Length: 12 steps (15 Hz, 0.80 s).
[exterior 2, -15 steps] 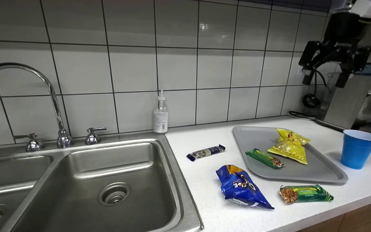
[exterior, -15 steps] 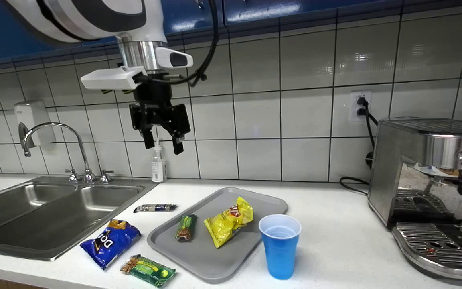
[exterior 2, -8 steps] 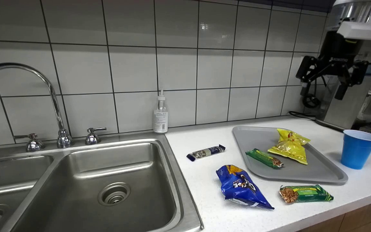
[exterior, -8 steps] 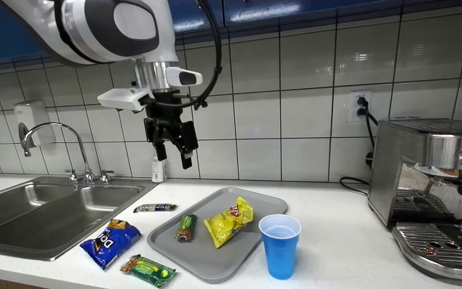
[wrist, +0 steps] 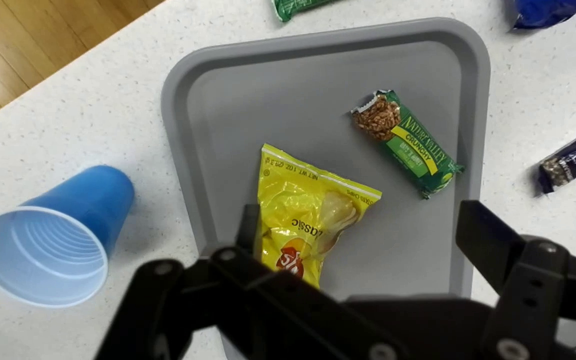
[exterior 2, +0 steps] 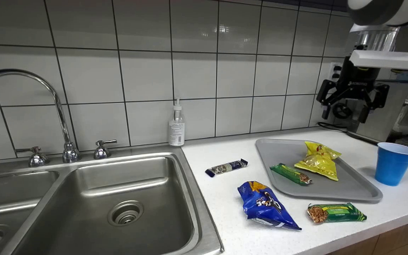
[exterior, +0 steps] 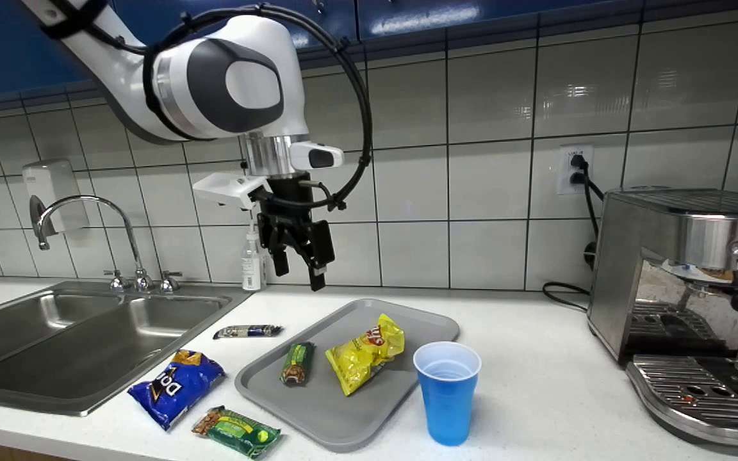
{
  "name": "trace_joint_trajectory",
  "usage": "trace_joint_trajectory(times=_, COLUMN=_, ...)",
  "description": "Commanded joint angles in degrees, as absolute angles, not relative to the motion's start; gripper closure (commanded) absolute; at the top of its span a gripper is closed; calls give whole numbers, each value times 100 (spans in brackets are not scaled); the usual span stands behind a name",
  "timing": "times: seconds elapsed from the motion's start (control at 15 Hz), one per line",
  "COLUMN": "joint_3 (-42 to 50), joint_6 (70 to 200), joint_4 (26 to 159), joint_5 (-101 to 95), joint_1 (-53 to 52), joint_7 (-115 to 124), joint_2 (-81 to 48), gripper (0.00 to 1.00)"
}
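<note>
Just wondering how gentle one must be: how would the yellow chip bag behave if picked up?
The yellow chip bag would likely crumple, being visibly creased. Its contents are probably brittle, since "chips" is printed on it. Its glossy surface might slip.

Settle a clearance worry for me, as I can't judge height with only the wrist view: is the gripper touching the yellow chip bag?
Observer: No. In both exterior views the gripper hangs in the air, with a visible gap to the yellow chip bag.
Operator: The blue cup looks tipped to me. Is it?
Observer: No, in an exterior view it stands upright on the counter.
Operator: And the blue packet cut off at my top edge, what is it next to?
Observer: It lies between the sink and the tray.
</note>
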<state>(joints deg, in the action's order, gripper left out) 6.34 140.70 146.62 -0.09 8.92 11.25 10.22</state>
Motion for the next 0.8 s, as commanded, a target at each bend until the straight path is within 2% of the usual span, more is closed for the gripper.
trace_joint_trajectory(times=0.0, joint_3=601, joint_6=14222, joint_4=14084, joint_5=-48, joint_1=886, joint_7=1348, joint_2=317, gripper=0)
trace_joint_trajectory(times=0.73, joint_3=836, joint_6=14329, joint_4=12733, joint_5=-22, joint_1=769, joint_7=2036, joint_2=-1320, gripper=0)
